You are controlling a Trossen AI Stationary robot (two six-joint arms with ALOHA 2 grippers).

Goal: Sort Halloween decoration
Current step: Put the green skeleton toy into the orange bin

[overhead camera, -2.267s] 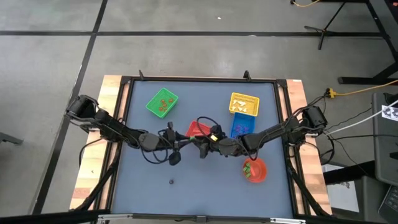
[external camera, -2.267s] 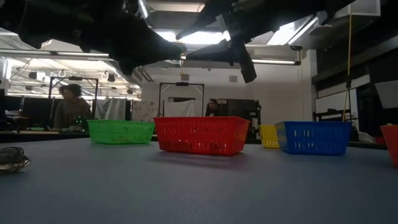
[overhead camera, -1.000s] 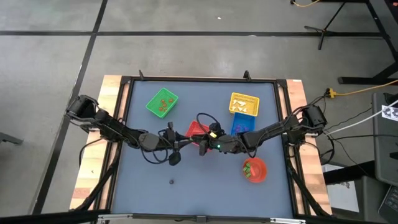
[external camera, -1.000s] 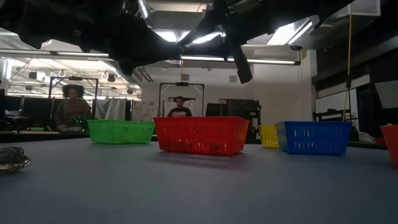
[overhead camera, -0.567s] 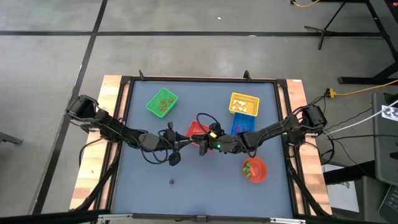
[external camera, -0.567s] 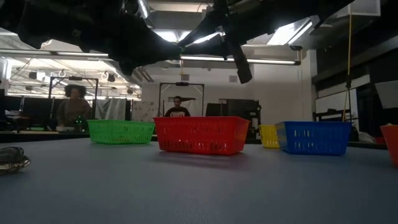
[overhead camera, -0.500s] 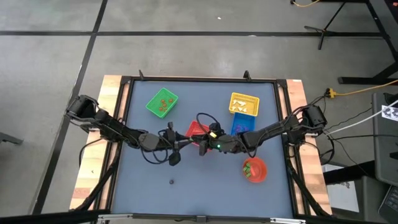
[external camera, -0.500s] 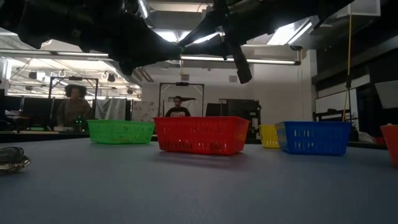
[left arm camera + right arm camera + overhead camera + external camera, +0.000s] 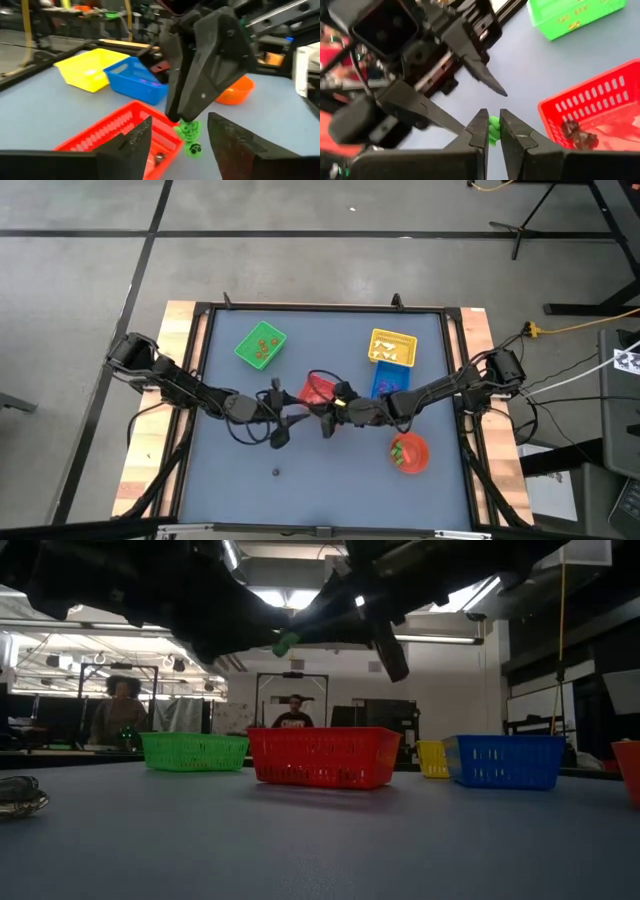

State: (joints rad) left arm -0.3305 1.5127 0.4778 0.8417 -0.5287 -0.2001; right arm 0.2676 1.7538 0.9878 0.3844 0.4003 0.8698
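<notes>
1. The blue-grey surface (image 9: 240, 480) is flat and matte, framed by dark rails and pale wood. Both arms meet above its middle, just beside the red basket.
2. Four square mesh plastic baskets stand toward the far side: the green basket (image 9: 261, 345) holds orange trinkets, the red basket (image 9: 318, 388) a few dark ones, and the yellow basket (image 9: 392, 347) touches the blue basket (image 9: 388, 383). The smooth, round orange bowl (image 9: 409, 454) near the right arm holds a mix of unsorted green and orange pieces.
3. The left hand (image 9: 175, 142) has just sprung apart: a second ago its fingers were nearly together, and now they stand wide, grasping nothing. The small green trinket hangs between them without touching either.
4. The right hand (image 9: 491, 131) is clenched on that green trinket (image 9: 189, 133); it tightened over the last second and has stayed pinched since. In the right wrist view only a sliver of green shows between its fingertips.
5. The trinket looks like knobbly moulded plastic with a tiny dark-eyed ball at its lower end. The low view shows it held high in the air, over the near edge of the red basket.
6. This looks like a hand-over from left to right, just finished. The piece is now the right arm's to drop in a basket.
7. One tiny dark trinket (image 9: 275, 472) lies alone on the surface, well apart from the baskets.
</notes>
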